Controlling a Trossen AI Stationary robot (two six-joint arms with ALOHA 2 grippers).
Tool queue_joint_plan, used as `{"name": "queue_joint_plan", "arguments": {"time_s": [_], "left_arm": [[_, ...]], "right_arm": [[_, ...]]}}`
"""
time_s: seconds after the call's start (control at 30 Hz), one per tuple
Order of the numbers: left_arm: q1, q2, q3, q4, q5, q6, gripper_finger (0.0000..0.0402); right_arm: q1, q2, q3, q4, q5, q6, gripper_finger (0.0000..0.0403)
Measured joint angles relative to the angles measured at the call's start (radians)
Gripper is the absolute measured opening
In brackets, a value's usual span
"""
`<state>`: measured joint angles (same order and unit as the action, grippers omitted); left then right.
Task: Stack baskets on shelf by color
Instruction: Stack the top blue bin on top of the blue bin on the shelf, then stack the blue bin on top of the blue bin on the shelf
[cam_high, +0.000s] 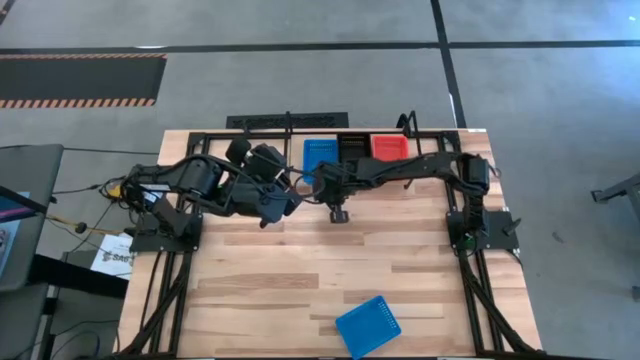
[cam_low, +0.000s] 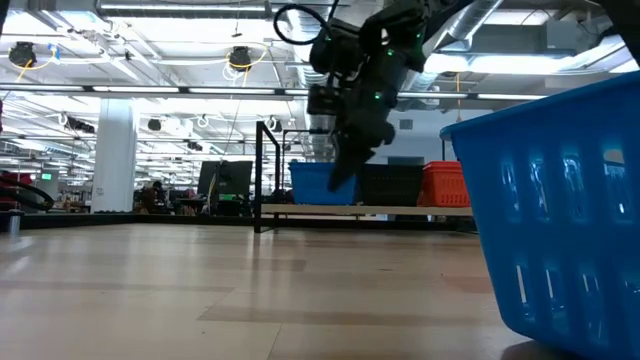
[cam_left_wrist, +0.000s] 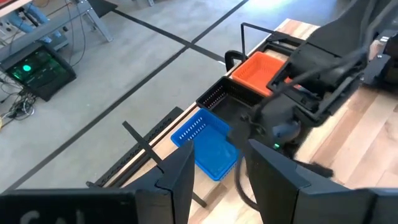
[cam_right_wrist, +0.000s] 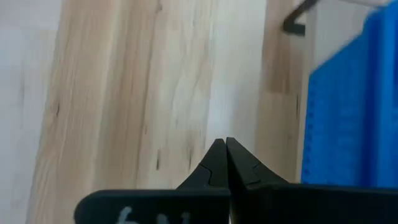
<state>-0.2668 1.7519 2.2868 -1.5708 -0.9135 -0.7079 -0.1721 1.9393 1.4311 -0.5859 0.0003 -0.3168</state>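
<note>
On the shelf (cam_low: 300, 209) at the table's far edge stand a blue basket (cam_high: 320, 155), a black basket (cam_high: 352, 148) and a red-orange basket (cam_high: 388, 147), side by side. Another blue basket (cam_high: 367, 325) rests on the table near its front edge, and fills the right of the low view (cam_low: 560, 220). My right gripper (cam_right_wrist: 227, 146) is shut and slants down above the bare tabletop, just in front of the shelf's blue basket (cam_right_wrist: 348, 112). My left gripper (cam_left_wrist: 217, 168) hangs open and higher, to the left of it, with nothing between its fingers.
The shelf's black upright rods (cam_low: 262, 175) stand left of the baskets. Bare plank tabletop (cam_high: 300, 270) lies between the shelf and the near blue basket. Black frame rails (cam_high: 165, 290) run along the table's left and right sides.
</note>
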Motion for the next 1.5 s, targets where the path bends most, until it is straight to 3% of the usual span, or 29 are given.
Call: {"name": "queue_joint_plan", "arguments": {"time_s": [0.87, 1.13, 1.33, 1.5], "left_arm": [[0.000, 0.000, 0.000, 0.000, -0.001, 0.004, 0.0132], [0.000, 0.000, 0.000, 0.000, -0.003, -0.011, 0.0132], [0.017, 0.001, 0.000, 0.000, 0.051, -0.011, 0.0132], [0.029, 0.001, 0.000, 0.006, 0.085, -0.010, 0.0132]], "right_arm": [[-0.093, 0.001, 0.000, 0.075, 0.026, -0.033, 0.0001], [-0.031, -0.049, 0.100, -0.074, 0.034, -0.037, 0.0001], [0.043, -0.182, 0.192, -0.219, 0.232, -0.100, 0.0001], [0.063, -0.381, 0.206, -0.340, 0.388, -0.050, 0.0001]]}}
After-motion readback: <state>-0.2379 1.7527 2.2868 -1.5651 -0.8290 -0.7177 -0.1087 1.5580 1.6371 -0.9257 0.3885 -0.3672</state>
